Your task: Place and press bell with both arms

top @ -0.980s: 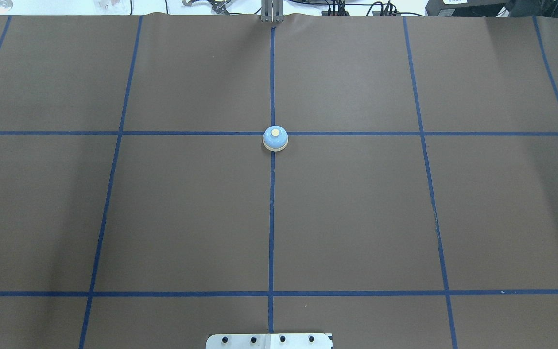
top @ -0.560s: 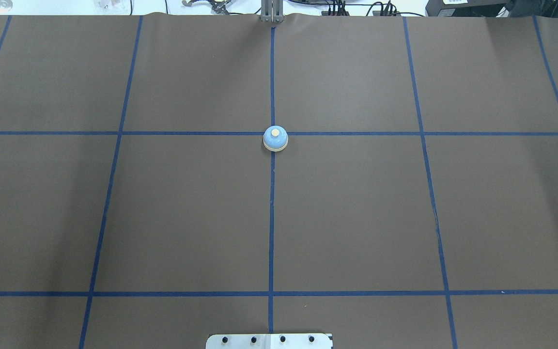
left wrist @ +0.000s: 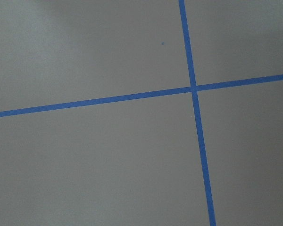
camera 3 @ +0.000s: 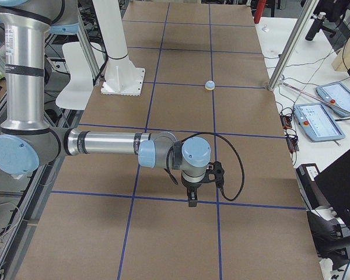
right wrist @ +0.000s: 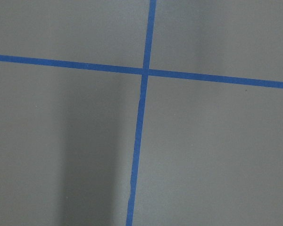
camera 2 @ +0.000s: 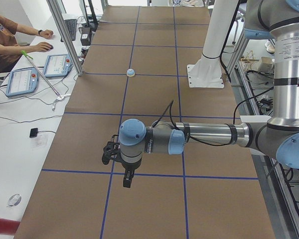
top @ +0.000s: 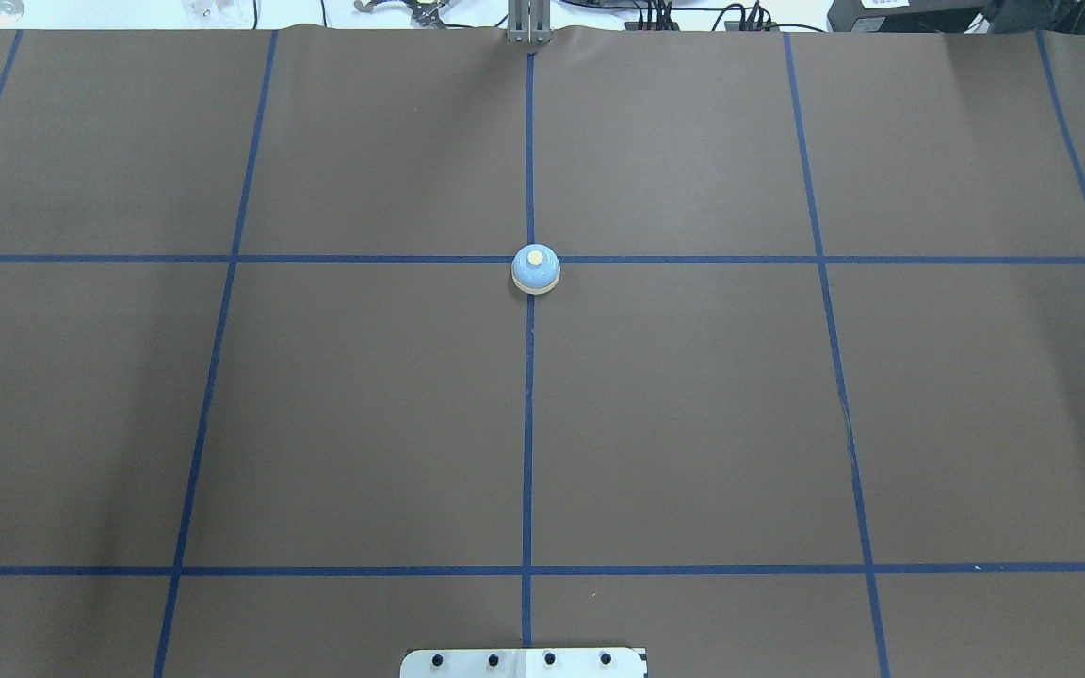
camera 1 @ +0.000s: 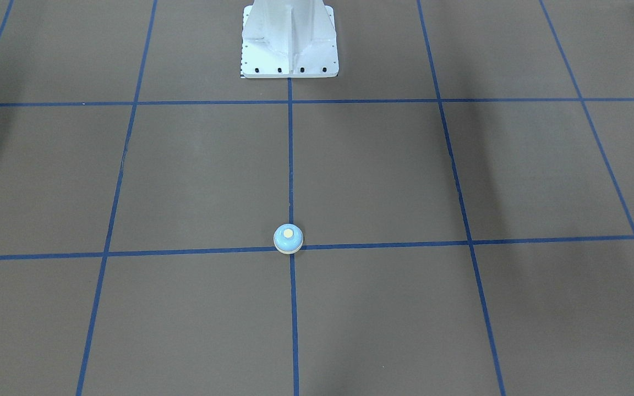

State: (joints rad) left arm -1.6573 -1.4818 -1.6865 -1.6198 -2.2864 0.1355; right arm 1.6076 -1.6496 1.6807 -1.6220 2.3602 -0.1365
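The light-blue bell (top: 535,269) with its cream button stands upright on the crossing of two blue tape lines at the table's middle. It also shows in the front view (camera 1: 288,238), the left side view (camera 2: 131,72) and the right side view (camera 3: 210,85). My left gripper (camera 2: 127,180) hangs over the mat far from the bell, seen only in the left side view. My right gripper (camera 3: 192,200) hangs over the mat far from the bell, seen only in the right side view. I cannot tell whether either is open or shut. Both wrist views show only mat and tape.
The white bolted pedestal (camera 1: 289,41) stands at the robot's side of the brown mat (top: 693,405). An operator (camera 2: 10,40) sits at the side bench with tablets (camera 2: 21,82). An aluminium post (camera 3: 286,46) stands by the mat's edge.
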